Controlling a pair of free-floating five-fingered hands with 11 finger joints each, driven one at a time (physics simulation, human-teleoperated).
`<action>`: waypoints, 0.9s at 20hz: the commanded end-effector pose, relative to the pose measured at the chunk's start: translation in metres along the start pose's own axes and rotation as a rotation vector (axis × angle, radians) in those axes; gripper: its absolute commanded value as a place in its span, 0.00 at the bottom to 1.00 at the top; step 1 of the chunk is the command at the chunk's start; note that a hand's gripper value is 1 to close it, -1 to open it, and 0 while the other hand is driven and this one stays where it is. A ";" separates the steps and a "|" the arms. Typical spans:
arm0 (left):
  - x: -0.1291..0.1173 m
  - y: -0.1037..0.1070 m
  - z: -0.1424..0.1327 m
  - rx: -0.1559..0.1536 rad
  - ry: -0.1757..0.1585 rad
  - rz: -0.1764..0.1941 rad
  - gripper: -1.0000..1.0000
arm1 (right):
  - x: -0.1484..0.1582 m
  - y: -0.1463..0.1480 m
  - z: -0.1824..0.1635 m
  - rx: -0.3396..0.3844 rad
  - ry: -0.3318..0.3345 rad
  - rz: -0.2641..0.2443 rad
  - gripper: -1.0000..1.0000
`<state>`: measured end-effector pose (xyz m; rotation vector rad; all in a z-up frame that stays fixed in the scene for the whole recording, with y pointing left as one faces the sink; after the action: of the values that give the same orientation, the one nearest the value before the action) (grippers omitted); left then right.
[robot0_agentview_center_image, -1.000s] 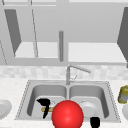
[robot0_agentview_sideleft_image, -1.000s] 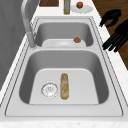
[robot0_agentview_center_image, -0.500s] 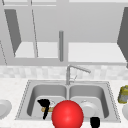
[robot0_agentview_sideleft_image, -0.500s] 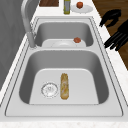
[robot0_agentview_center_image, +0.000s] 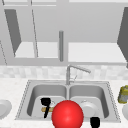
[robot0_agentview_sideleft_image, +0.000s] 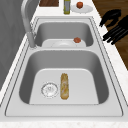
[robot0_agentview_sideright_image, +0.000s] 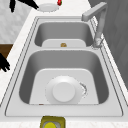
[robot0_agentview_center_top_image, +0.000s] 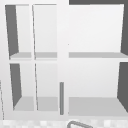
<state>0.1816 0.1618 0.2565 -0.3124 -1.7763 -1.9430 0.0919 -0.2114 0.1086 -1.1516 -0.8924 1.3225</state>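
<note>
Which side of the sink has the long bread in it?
The left basin, the one with the round drain. The bread roll lies flat on its floor beside that drain. The right basin holds a white plate instead.

The sink (robot0_agentview_sideleft_image: 15, 100) is smooth, shiny grey metal, and so is the tap (robot0_agentview_sideleft_image: 27, 22). The counter (robot0_agentview_center_image: 10, 75) looks like speckled stone. The floor (robot0_agentview_sideleft_image: 117, 7) is dark wood. The red ball (robot0_agentview_center_image: 67, 115) looks smooth.
</note>
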 end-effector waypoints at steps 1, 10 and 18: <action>0.004 0.007 0.001 0.017 -0.132 -0.033 0.00 | 0.000 0.000 0.000 0.000 0.000 0.000 0.50; 0.019 0.023 0.004 -0.043 -0.232 -0.044 0.00 | 0.000 0.000 0.000 0.000 0.000 0.000 0.50; 0.036 0.022 0.009 -0.036 -0.262 -0.033 0.00 | 0.000 0.000 0.000 0.000 0.000 0.000 0.50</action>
<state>0.1687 0.1610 0.2934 -0.4721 -1.9016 -1.9564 0.0919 -0.2114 0.1086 -1.1516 -0.8924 1.3225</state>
